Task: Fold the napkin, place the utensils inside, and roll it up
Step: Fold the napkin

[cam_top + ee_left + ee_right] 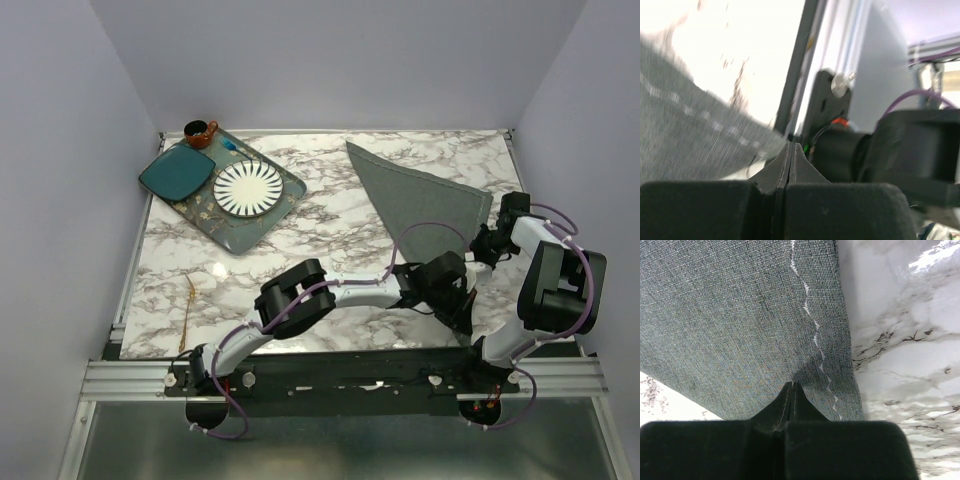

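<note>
The dark grey napkin (pixel 420 195) lies on the right half of the marble table, its near part raised off the surface. My right gripper (pixel 481 245) is shut on its right edge; in the right wrist view the cloth (pixel 740 315) puckers at the gripper's (pixel 792 385) closed tips, beside a white zigzag seam. My left gripper (pixel 458 305) is shut at the napkin's near corner; in the blurred left wrist view the cloth (pixel 685 135) runs up to the gripper's (pixel 790 146) tips. The thin brown utensils (pixel 187 310) lie at the near left, far from both grippers.
A grey tray (pixel 235 235) at the far left holds a teal square plate (pixel 177 173), a white ribbed plate (pixel 248 189) and a brown cup (pixel 200 132). The right arm's base and the metal rail fill the right side of the left wrist view.
</note>
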You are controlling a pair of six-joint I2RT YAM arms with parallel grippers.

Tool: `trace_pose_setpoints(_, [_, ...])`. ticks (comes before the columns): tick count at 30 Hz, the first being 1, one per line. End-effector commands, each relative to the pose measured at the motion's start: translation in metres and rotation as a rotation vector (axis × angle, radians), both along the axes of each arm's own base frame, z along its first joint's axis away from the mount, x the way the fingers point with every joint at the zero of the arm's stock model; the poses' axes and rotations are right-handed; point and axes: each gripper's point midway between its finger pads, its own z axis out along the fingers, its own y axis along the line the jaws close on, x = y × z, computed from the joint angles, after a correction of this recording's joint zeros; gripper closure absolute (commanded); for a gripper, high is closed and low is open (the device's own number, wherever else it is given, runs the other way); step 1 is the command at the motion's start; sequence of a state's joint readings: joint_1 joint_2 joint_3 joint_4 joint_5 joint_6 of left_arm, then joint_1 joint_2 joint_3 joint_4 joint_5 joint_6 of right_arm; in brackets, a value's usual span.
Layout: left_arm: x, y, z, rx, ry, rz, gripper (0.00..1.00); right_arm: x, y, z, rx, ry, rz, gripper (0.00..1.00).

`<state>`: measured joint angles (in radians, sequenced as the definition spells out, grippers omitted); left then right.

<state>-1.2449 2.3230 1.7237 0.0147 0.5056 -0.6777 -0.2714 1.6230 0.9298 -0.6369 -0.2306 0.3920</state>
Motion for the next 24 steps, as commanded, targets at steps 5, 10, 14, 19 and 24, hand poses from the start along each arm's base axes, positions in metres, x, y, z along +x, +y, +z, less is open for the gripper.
trace_pose_setpoints(5, [0.000,-0.006,-0.023,0.012,0.050,0.008,1.00,0.003,-0.001,-0.002,0.005,0.006,0.008,0.99])
trace_pose_setpoints(10, [-0.006,0.014,-0.049,0.070,0.065,0.014,1.00,0.006,0.002,-0.003,0.029,0.000,0.003,0.99])
trace_pose_setpoints(14, [-0.003,0.015,-0.026,0.041,0.051,0.007,1.00,0.009,-0.002,-0.001,0.007,-0.006,0.009,0.99])
trace_pose_setpoints(19, [0.035,0.026,0.049,-0.047,-0.022,0.051,0.79,0.020,-0.020,0.029,-0.097,-0.078,-0.008,0.99])
trace_pose_setpoints(24, [0.043,0.059,0.138,-0.160,-0.063,0.066,0.52,0.032,-0.028,0.071,-0.156,-0.163,-0.003,0.99])
